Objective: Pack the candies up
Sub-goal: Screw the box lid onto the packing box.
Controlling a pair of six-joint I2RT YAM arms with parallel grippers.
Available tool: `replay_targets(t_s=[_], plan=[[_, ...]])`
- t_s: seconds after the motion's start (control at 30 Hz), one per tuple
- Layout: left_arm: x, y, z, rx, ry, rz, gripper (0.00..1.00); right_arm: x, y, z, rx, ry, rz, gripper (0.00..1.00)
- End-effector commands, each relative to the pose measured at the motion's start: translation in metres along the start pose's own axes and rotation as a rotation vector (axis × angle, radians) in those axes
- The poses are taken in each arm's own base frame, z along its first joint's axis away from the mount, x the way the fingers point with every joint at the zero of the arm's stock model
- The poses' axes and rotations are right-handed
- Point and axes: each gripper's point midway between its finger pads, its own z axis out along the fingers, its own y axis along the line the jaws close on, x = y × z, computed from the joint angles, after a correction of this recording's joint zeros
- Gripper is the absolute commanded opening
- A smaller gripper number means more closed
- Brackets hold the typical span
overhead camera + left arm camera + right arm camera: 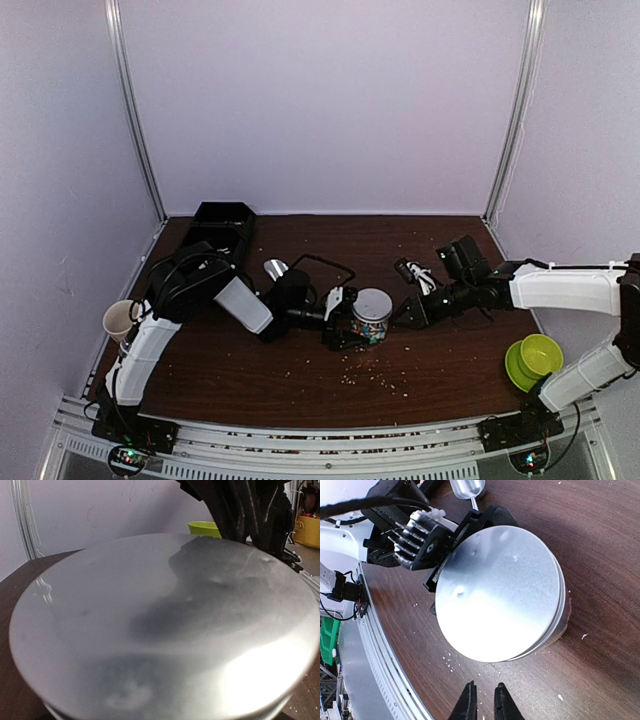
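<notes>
Top external view showed a squat round clear jar about the middle of the desk (250, 385), with its lid (373, 300) already on. No candies lay loose anywhere in sight. The packed ones showed through the jar's clear wall, so the filling looked finished and the step in hand was judged to be seating or checking the lid.

The left gripper (348, 322) stood wide, one finger on each side of the jar's wall and apparently pressed against it, holding the jar steady. The right gripper (485, 702) waited just beside the jar on the side toward the desk's right edge, not touching it. Its fingers were drawn nearly together with nothing between them.

If the lid needed a final press, the right gripper would probably have to rise over the middle of the lid and bear straight down while the left kept its hold. An off-centre push could tip a jar this smooth.

The lid was flat, circular, dull silver metal with soft reflections and a few small specks. The jar's wall was clear, with multicoloured candies inside. The desk was dark wood grain, and pale crumbs (385, 378) were scattered toward its near edge. A lime-green plastic bowl (535, 358) sat at the right edge, a paper cup (120, 320) at the left edge, and a black bin (222, 218) in the far left corner.
</notes>
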Motion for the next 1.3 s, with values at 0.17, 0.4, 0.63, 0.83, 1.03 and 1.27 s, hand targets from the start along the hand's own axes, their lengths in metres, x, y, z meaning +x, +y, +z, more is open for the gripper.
replay_targets(t_s=[0.17,0.4,0.63,0.83,1.03,1.27], plan=[[0.050,0.006,-0.008,-0.054,0.133,-0.117,0.88,-0.051,0.014,-0.019,0.039,-0.090,-0.079,0.20],[0.051,0.006,-0.008,-0.054,0.134,-0.115,0.88,-0.104,0.008,-0.005,0.043,-0.124,-0.097,0.27],[0.051,0.005,-0.008,-0.051,0.135,-0.114,0.87,-0.116,-0.009,0.020,0.037,-0.070,-0.083,0.29],[0.051,0.005,-0.008,-0.048,0.134,-0.111,0.87,-0.103,-0.018,0.033,0.019,-0.031,-0.064,0.29],[0.051,0.005,-0.008,-0.047,0.134,-0.112,0.87,-0.094,-0.019,0.034,0.005,-0.019,-0.060,0.27],[0.051,0.004,-0.008,-0.044,0.134,-0.115,0.87,-0.084,-0.023,0.038,-0.004,-0.001,-0.047,0.27]])
